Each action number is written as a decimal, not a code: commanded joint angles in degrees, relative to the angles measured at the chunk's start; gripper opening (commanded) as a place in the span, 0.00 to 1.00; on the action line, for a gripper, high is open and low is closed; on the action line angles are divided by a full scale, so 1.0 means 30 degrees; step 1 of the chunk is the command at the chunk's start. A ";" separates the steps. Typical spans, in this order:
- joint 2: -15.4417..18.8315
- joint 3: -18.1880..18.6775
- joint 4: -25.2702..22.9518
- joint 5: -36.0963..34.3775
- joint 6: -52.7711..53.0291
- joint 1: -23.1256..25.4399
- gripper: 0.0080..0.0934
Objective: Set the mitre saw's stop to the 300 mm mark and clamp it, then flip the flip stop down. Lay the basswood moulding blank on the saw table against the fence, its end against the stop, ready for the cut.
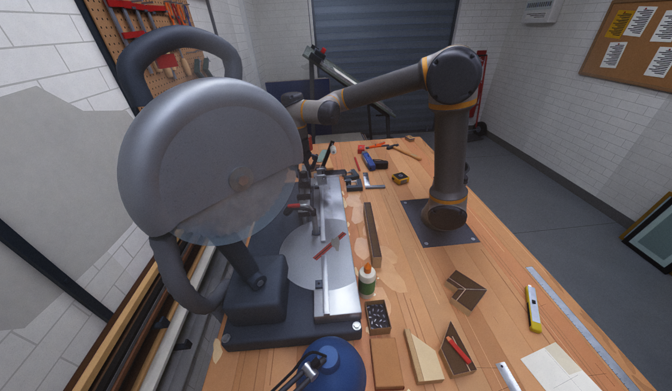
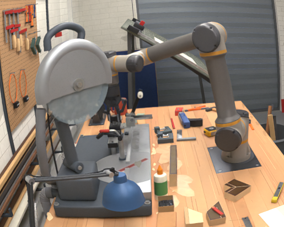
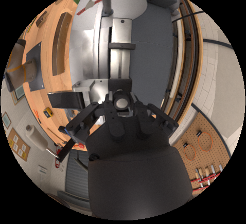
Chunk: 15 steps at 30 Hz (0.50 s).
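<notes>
The stop's round clamp knob [image 3: 121, 102] sits on the dark stop carriage [image 3: 119, 86] at the far end of the fence rail [image 3: 119, 55], behind the saw's blade guard. A silver bracket projects from the carriage over the saw table [image 1: 334, 228], and the dark flip stop stands flipped up beside it. The basswood moulding blank [image 1: 372, 233] lies on the bench alongside the table, apart from the fence. A red-handled hold-down clamp [image 2: 108, 132] stands on the fence nearer the blade. My gripper [image 3: 121, 104] is closed around the clamp knob.
A pegboard of tools and the large blade guard [image 1: 207, 155] stand behind the fence. A glue bottle [image 1: 367, 279], a box of nails [image 1: 378, 317], wood offcuts, a blue desk lamp [image 2: 122, 191], a tape measure [image 1: 400, 178] and hand tools lie around the bench.
</notes>
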 commanded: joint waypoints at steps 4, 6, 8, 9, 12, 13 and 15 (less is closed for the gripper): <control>-0.0013 -0.0009 -0.0009 0.0001 0.2412 0.0000 0.00; -0.0013 -0.0009 -0.0009 0.0001 0.3661 0.0000 0.00; -0.0013 -0.0009 -0.0009 0.0001 0.4910 0.0000 0.00; -0.0013 -0.0009 -0.0009 0.0001 0.5534 0.0000 0.00; -0.0013 -0.0009 -0.0009 0.0001 0.7397 0.0000 0.00; -0.0013 -0.0009 -0.0009 0.0001 0.8013 0.0000 0.00; -0.0013 -0.0009 -0.0009 0.0001 0.9236 0.0000 0.00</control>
